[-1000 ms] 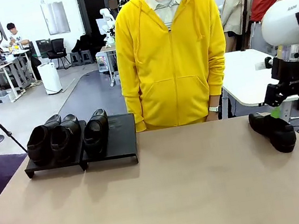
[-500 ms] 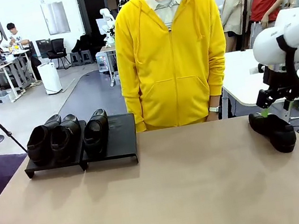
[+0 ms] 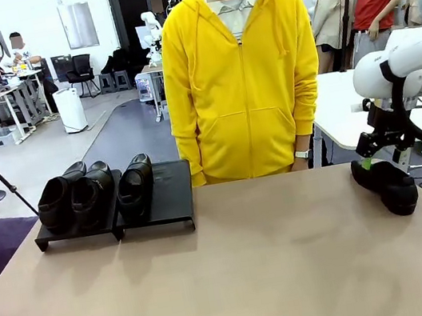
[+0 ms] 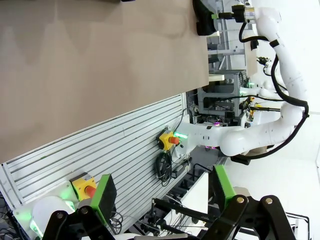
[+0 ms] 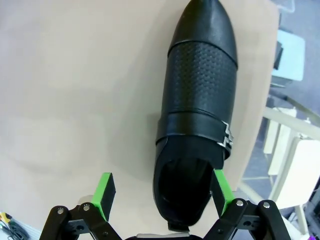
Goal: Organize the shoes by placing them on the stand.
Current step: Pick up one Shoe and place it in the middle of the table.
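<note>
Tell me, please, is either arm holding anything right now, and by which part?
Nothing is held. The right gripper hovers open over the loose shoe's heel; the left gripper is open.

3 shoes [image 3: 92, 196] crowd the stand [image 3: 170, 195]; its right end and mid-table [image 3: 278, 268] lie free.

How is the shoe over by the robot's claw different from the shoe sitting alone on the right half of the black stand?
The shoe by the claw lies flat on the brown table, while the stand shoe rests tilted on the sloped stand. The first sits at the table's right side with the open right gripper just above its heel end; the second has no gripper near. Both are black and glossy.
</note>
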{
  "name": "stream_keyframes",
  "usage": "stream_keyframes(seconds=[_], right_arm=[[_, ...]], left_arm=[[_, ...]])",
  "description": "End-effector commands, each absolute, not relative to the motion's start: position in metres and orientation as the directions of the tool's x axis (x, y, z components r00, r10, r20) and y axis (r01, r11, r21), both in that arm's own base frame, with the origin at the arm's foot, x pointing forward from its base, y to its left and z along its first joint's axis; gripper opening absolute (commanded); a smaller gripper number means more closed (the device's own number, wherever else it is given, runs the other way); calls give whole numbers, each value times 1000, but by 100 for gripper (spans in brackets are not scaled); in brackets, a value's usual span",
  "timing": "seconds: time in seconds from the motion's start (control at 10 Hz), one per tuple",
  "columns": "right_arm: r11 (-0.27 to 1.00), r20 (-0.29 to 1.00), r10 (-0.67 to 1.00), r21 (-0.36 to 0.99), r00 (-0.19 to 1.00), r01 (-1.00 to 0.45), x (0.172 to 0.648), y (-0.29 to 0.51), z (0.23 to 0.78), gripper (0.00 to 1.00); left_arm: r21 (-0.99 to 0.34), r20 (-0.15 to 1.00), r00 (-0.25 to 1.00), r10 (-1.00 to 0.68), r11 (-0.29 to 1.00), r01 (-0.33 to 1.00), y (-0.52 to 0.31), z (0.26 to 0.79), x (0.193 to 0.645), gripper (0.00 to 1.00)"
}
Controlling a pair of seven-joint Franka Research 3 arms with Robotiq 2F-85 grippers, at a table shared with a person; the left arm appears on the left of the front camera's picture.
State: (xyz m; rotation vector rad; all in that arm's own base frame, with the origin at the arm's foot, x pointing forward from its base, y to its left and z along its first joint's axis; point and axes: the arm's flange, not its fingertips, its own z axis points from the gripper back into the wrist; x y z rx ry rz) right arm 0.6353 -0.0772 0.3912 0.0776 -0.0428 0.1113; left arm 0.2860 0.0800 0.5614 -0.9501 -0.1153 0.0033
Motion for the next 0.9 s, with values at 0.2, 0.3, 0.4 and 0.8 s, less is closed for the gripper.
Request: stream_keyframes(seconds=[0.2,0.3,0.4,0.8], right_arm=[[981,10,124,148,992,-124,646,-77,378,100],[980,-7,127,155,992,-125,649,-78,371,100],[982,-14,123,147,992,-120,650,-79,364,100],[978,-52,131,173,990,-120,654,-81,352,100]], left_arm=[[-820,98,994,55,570,50,80,563,285,100],[-820,98,994,55,570,50,80,563,285,100],[-820,98,994,55,570,50,80,563,285,100],[-820,98,994,55,570,50,80,563,285,100]])
